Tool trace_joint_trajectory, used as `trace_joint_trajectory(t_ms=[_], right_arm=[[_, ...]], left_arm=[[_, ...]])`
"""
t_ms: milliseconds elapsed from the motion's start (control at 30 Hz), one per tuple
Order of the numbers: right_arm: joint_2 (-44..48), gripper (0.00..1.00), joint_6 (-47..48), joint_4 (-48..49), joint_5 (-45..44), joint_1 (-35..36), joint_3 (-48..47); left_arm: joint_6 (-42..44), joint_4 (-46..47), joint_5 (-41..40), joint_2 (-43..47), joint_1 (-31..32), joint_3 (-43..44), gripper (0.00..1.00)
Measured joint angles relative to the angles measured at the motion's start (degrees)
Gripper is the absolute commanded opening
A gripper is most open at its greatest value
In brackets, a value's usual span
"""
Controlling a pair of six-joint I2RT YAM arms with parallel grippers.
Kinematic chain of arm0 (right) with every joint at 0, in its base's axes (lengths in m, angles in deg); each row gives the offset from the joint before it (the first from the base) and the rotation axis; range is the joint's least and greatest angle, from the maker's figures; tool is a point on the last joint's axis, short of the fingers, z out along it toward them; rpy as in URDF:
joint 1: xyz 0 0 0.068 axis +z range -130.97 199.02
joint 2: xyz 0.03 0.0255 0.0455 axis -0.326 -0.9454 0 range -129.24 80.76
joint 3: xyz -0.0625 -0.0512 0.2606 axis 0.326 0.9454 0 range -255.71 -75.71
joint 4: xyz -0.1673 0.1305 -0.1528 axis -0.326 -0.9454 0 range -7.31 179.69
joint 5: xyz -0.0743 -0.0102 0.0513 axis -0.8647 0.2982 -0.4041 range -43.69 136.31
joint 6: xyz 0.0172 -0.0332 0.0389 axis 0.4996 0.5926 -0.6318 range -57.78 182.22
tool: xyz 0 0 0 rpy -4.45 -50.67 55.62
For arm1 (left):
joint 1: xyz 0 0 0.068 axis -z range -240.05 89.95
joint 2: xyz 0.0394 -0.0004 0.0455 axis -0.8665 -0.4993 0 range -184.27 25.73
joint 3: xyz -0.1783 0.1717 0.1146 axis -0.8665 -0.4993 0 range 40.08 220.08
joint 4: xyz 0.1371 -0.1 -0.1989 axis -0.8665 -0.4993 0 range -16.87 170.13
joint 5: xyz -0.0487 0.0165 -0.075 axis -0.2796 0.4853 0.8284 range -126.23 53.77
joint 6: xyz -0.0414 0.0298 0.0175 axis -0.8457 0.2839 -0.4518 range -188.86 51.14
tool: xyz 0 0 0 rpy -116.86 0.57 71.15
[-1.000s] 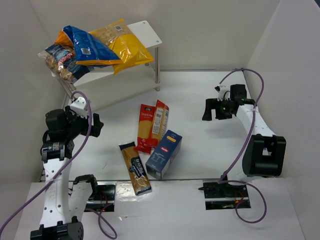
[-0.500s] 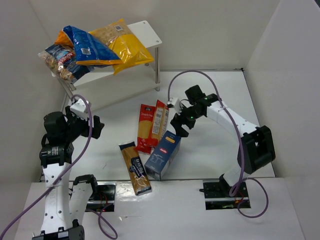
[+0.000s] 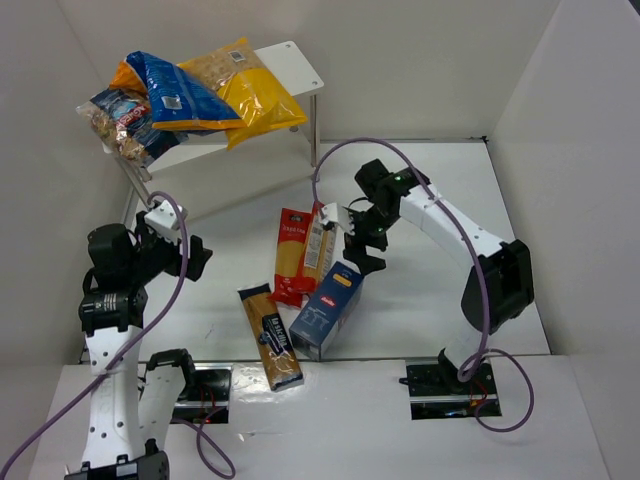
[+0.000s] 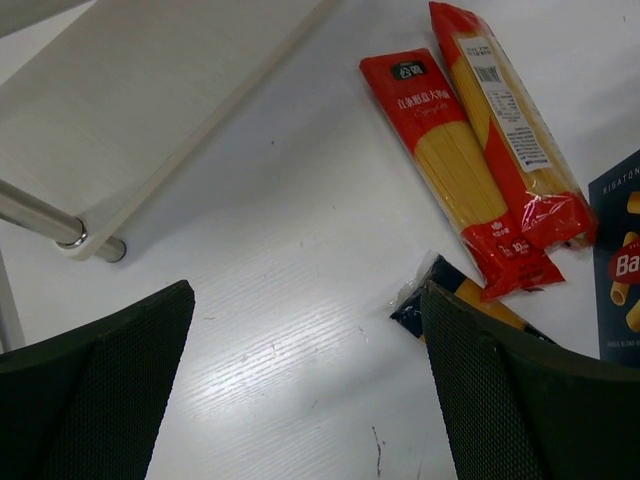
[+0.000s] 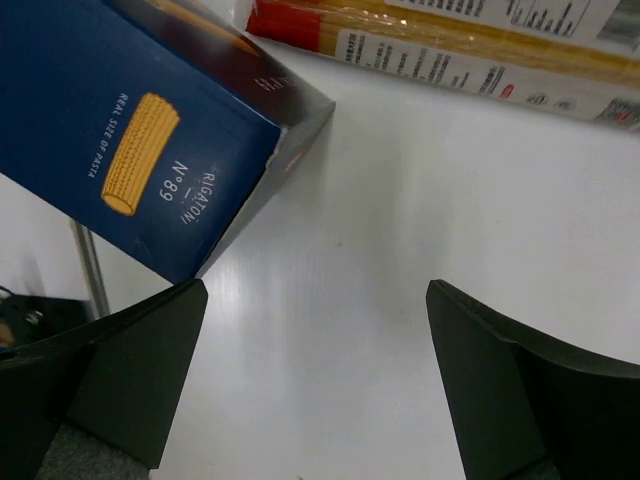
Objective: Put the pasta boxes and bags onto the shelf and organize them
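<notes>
The white shelf [image 3: 293, 62] stands at the back left, its top board carrying a blue bag [image 3: 180, 92], a yellow bag [image 3: 252, 92], an orange bag [image 3: 127, 75] and a clear bag with a blue-red label [image 3: 122, 122]. On the table lie a slim red spaghetti bag, a slim red spaghetti bag with a white label, a dark blue box [image 3: 328, 306] and a spaghetti packet with a black label [image 3: 270, 336]. My right gripper [image 3: 361, 243] hangs open just right of the slim bags, above the blue box's [image 5: 150, 130] far end. My left gripper [image 3: 192, 258] is open over bare table, left of the pasta.
The shelf's lower board [image 4: 150, 100] and a metal leg [image 4: 45, 222] lie just ahead of the left gripper [image 4: 305, 400]. White walls close in the table at the back and both sides. The right arm's purple cable [image 3: 330, 165] loops near the shelf's right leg.
My right arm has swung from the table's right side leftward to the pasta, staying open. The left gripper shifted only slightly.
</notes>
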Motion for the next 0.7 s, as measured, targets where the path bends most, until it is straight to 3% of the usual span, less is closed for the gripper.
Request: trace_joint_trajectory(t_ms=[100, 300, 500, 700], right_arm=[[2.32, 1.00, 3.02, -0.13, -4.11, 3.72, 0.00], [6.45, 1.00, 4.76, -3.80, -1.68, 8.48, 0.00], [6.56, 1.00, 5.84, -4.31, 0.28, 8.90, 1.62], [6.23, 1.00, 6.38, -4.63, 2.75, 14.10, 2.43]], left_arm=[[1.20, -0.70, 1.25, -0.63, 0.00, 0.00, 1.00], [2.03, -1.46, 2.82, -1.11, 0.00, 0.00, 1.00], [3.17, -1.79, 3.87, -1.55, 0.00, 0.00, 1.00], [3.52, -1.95, 4.33, -1.99, 0.00, 0.00, 1.00]])
